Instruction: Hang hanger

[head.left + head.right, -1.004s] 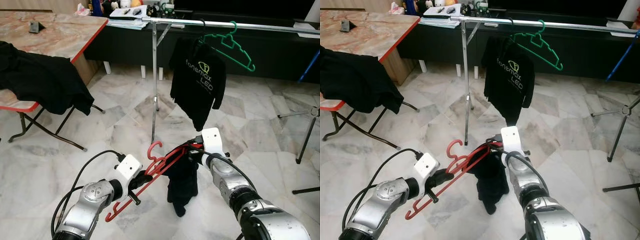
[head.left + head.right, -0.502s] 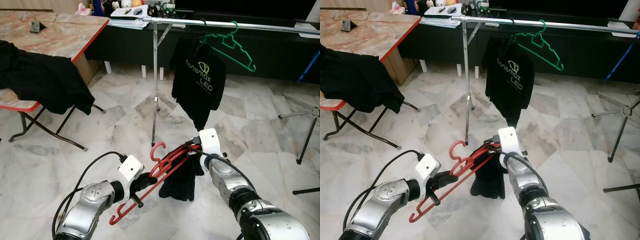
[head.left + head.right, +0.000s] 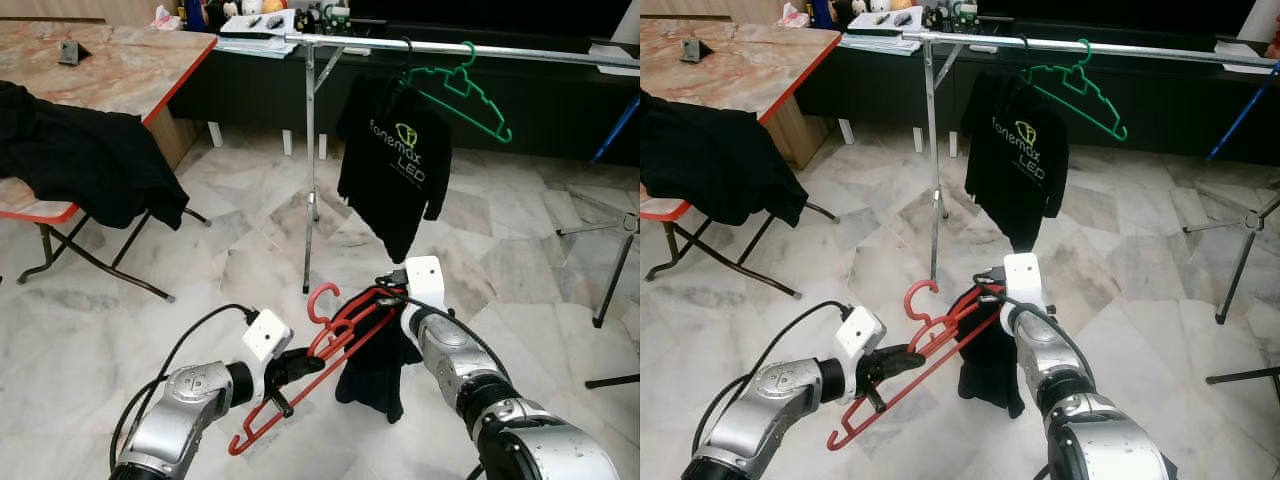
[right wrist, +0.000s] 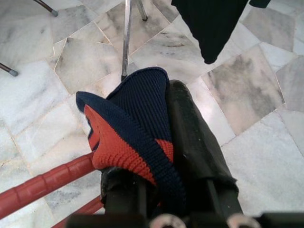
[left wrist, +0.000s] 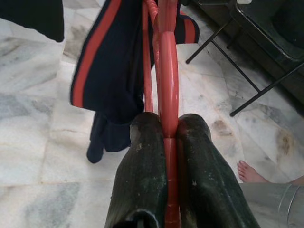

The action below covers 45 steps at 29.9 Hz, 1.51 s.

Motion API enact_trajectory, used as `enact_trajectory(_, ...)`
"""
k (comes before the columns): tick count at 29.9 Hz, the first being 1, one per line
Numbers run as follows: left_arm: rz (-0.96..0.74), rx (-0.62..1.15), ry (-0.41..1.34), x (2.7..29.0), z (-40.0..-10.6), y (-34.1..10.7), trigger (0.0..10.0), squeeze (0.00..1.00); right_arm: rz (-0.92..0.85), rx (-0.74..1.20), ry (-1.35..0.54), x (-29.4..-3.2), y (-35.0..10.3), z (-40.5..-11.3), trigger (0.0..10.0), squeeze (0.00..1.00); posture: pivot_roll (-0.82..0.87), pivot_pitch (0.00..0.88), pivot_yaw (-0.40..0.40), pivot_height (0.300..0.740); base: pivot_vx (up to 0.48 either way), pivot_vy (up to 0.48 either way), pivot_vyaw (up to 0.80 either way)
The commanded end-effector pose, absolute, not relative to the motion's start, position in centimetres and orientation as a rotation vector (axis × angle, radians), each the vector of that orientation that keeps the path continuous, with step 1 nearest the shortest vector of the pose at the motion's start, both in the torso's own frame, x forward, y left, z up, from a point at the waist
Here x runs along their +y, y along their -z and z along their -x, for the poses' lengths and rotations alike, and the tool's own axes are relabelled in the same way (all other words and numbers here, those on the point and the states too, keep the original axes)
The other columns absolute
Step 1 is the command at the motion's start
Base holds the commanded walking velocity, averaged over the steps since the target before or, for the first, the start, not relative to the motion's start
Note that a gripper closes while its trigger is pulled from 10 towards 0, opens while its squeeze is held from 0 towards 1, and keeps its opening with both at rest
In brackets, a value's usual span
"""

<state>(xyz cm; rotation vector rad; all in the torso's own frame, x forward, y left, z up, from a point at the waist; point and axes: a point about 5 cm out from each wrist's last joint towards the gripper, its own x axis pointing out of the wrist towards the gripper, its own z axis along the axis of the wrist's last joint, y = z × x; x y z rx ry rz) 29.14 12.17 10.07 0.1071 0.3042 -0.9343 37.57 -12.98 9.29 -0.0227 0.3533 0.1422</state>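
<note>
The red hanger (image 3: 310,365) hangs in the air low in front of me, above the marble floor (image 3: 130,330), tilted so its hook points up and its far end slopes down toward my left side. My left fingers (image 5: 164,142) are pressed together on its red bar, one black pad (image 5: 142,161) on each side of it. A dark blue knit garment (image 3: 375,360) with red stripes is draped over the hanger's upper end and dangles down from it. My right fingers (image 4: 156,156) are closed on a fold of that knit cloth, just beside the red bar.

Beyond my arms stands a metal rail (image 3: 450,48) on a thin pole (image 3: 308,170). A black T-shirt (image 3: 395,165) with a printed logo hangs from the rail, and a green hanger (image 3: 465,90) hangs bare just beside it. To my left is a desk (image 3: 110,70) with a red edge and folding legs; a black garment (image 3: 85,160) lies slumped over its near corner. In my left wrist view, a person's bare foot (image 5: 249,172) rests on the floor.
</note>
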Motion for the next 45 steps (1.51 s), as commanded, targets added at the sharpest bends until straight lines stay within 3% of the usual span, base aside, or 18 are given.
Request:
enact_trajectory(1, -0.124, 0.276, 0.951, 11.9, -29.3, -10.6, 10.0, 0.0, 0.004, 0.34, -0.15, -12.6, -9.8, -37.8, 10.0, 0.0, 0.06, 0.175, -0.014, 0.74, 0.0, 0.0, 0.0)
enact_trajectory(6, -0.167, 0.288, 0.857, 12.7, -30.1, -10.0, 10.0, 0.0, -0.043, 0.334, -0.152, -12.4, -10.0, -37.9, 10.0, 0.0, 0.06, 0.174, -0.013, 0.74, 0.0, 0.0, 0.0)
enact_trajectory(19, -0.136, 0.299, 0.837, 12.5, -30.6, -9.5, 10.0, 0.0, -0.088, 0.308, -0.203, -11.8, -10.5, -38.0, 10.0, 0.0, 0.04, 0.176, -0.013, 0.74, 0.0, 0.0, 0.0)
enact_trajectory(22, -0.119, 0.307, 0.879, 12.2, -30.3, -9.5, 10.0, 0.0, 0.005, 0.292, -0.292, -11.5, -10.4, -37.7, 10.0, 0.0, 0.04, 0.176, -0.013, 0.74, 0.0, 0.0, 0.0)
enact_trajectory(25, -0.121, 0.311, 0.887, 12.1, -30.2, -9.5, 10.0, 0.0, 0.046, 0.328, -0.245, -12.2, -9.9, -37.6, 10.0, 0.0, 0.04, 0.177, -0.012, 0.74, 0.0, 0.0, 0.0)
enact_trajectory(31, -0.205, 0.288, 0.704, 13.4, -31.8, -9.4, 10.0, 0.0, -0.016, 0.339, -0.181, -12.7, -9.8, -37.6, 10.0, 0.0, 0.04, 0.179, -0.013, 0.74, 0.0, 0.0, 0.0)
enact_trajectory(35, -0.17, 0.238, 0.611, 14.1, -32.7, -10.0, 10.0, 0.0, -0.026, 0.363, -0.176, -12.7, -9.2, -37.3, 10.0, 0.0, 0.04, 0.18, -0.013, 0.74, 0.0, 0.0, 0.0)
enact_trajectory(40, -0.144, 0.235, 0.685, 13.4, -32.3, -10.2, 10.0, 0.0, -0.002, 0.377, -0.222, -12.3, -8.8, -37.0, 10.0, 0.0, 0.04, 0.182, -0.01, 0.74, 0.0, 0.0, 0.0)
enact_trajectory(45, -0.071, 0.268, 0.887, 11.8, -30.5, -9.8, 10.0, 0.0, 0.019, 0.353, -0.267, -11.9, -9.1, -37.0, 10.0, 0.0, 0.04, 0.183, -0.011, 0.74, 0.0, 0.0, 0.0)
